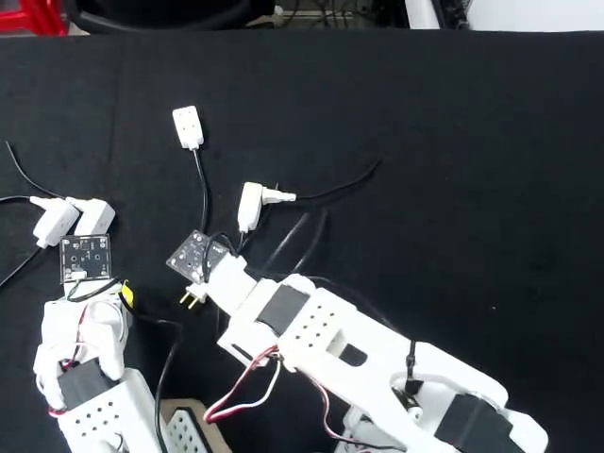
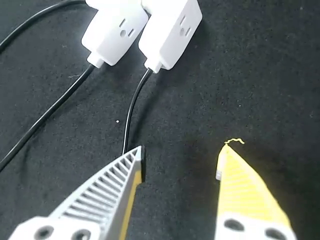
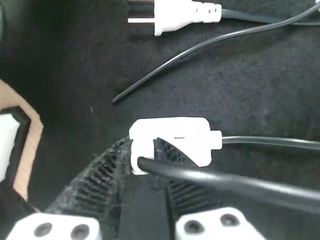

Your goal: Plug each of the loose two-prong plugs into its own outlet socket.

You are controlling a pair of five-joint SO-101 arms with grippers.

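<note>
My right gripper [image 3: 147, 150] is shut on a white two-prong plug [image 3: 170, 140]. The loose plug's brass prongs [image 1: 193, 297] stick out sideways beside the gripper in the high view. A black cord [image 3: 225, 182] lies across the fingers. Ahead of it, a second white plug [image 3: 175, 12] [image 1: 278, 196] lies loose on the cloth with its prongs bare. My left gripper [image 2: 180, 155] is open just above the cloth with nothing between its fingers. Two white outlet sockets [image 2: 115, 30] [image 2: 172, 30] lie side by side a short way in front of it. A third socket [image 1: 188, 125] lies farther back.
A black cloth [image 1: 453, 142] covers the table. Black cords [image 1: 203, 189] trail between the sockets and plugs. Another white connector [image 1: 250, 203] lies next to the loose plug, its cord running away from my right gripper. A tan board [image 3: 25, 150] lies at the near edge.
</note>
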